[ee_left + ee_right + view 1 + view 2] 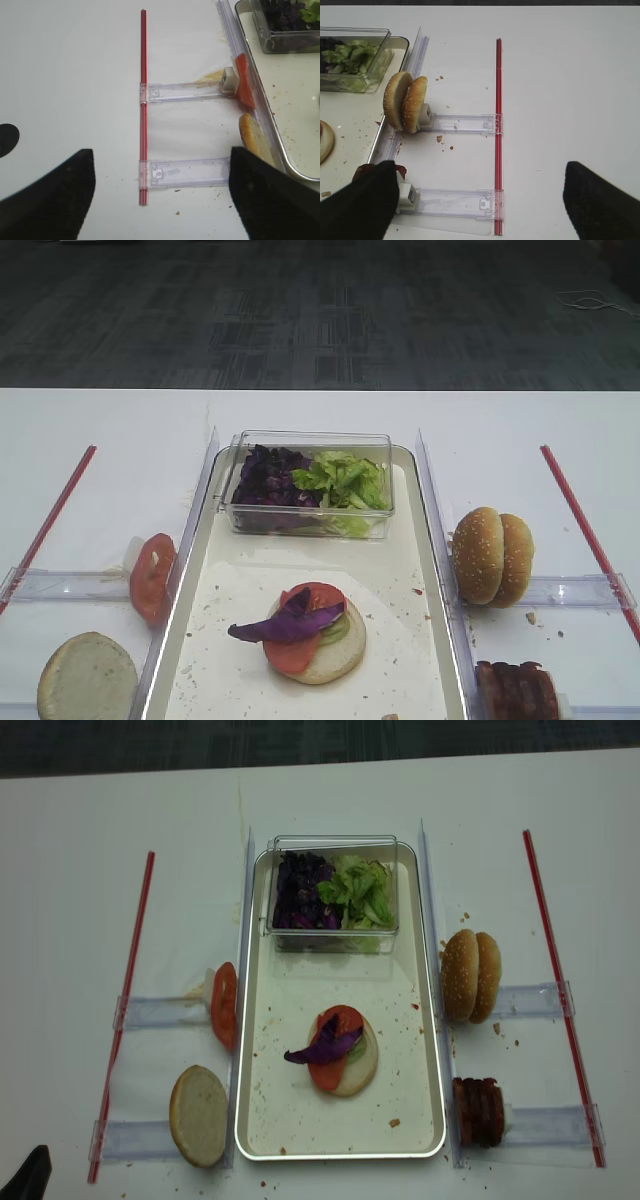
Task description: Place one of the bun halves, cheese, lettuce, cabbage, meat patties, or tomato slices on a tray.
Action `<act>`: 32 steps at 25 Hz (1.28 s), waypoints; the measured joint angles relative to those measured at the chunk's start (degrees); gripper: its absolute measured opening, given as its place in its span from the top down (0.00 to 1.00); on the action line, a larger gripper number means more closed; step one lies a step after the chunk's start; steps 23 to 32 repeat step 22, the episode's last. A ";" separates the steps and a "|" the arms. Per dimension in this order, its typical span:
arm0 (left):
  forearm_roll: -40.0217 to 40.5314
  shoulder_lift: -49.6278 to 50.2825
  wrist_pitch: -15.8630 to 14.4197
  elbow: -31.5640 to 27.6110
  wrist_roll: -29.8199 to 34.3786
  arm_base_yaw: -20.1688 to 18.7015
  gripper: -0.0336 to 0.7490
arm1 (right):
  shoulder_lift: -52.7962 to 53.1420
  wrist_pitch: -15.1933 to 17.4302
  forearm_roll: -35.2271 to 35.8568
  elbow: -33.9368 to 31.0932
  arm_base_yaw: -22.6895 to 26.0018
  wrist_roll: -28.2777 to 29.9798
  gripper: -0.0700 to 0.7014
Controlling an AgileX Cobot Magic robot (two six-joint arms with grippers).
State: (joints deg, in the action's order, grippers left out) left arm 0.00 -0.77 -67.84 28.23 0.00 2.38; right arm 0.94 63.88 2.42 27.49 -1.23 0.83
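The off-white tray (400, 640) holds a bun half (338, 656) topped with lettuce (336, 631), a tomato slice (318, 596) and a purple cabbage leaf (290, 623). Left of the tray a tomato slice (150, 575) stands in a rack, with a pale-faced bun half (88, 677) nearer me. On the right stand two sesame bun halves (492, 555) and the meat patties (515, 690). My left gripper (160, 200) hangs open short of the left rack, holding nothing. My right gripper (480, 200) is open short of the right rack, clear of the patties (366, 171).
A clear plastic box (310, 485) of purple leaves and green lettuce sits at the tray's far end. Clear plastic rails (435, 510) run along both long sides of the tray. Red rods (585, 530) border the racks on the outer sides. Crumbs lie scattered about.
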 joint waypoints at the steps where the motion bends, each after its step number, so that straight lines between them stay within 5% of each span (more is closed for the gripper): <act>1: 0.00 0.00 0.00 0.00 0.00 0.00 0.26 | 0.00 0.00 0.00 0.00 0.00 0.00 0.02; 32: 0.00 0.00 0.00 0.00 0.00 0.00 0.26 | 0.00 0.00 0.00 0.00 0.00 0.00 0.02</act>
